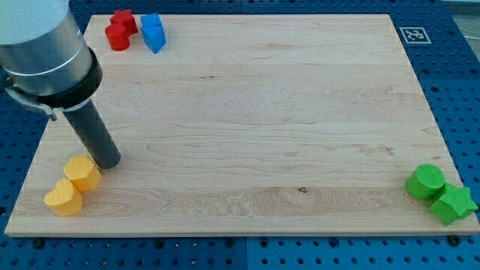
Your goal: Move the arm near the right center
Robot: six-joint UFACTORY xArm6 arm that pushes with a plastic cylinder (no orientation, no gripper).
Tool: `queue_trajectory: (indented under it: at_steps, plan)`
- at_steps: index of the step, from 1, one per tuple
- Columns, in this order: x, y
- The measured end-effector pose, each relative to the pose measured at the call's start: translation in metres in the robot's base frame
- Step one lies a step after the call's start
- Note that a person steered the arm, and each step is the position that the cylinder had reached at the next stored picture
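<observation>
My tip (109,161) rests on the wooden board (255,112) near the view's bottom left, just right of and above a yellow hexagon block (82,172). A yellow heart-like block (63,197) lies below and left of that. A red star block (124,20) and a red cylinder (116,37) sit at the view's top left, with a blue block (153,32) to their right. A green cylinder (426,181) and a green star block (453,203) sit at the view's bottom right.
The arm's grey body (46,52) fills the view's top left corner above the rod. A black-and-white marker (413,34) is at the board's top right corner. Blue perforated table (457,90) surrounds the board.
</observation>
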State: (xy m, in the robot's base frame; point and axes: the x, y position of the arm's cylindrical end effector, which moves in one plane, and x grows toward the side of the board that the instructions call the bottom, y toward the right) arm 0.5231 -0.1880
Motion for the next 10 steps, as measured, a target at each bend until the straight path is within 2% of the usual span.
queue_trajectory:
  at_steps: [4,6,10]
  plan:
    - [-0.021,0.137]
    - [-0.042,0.174]
    - [-0.045,0.314]
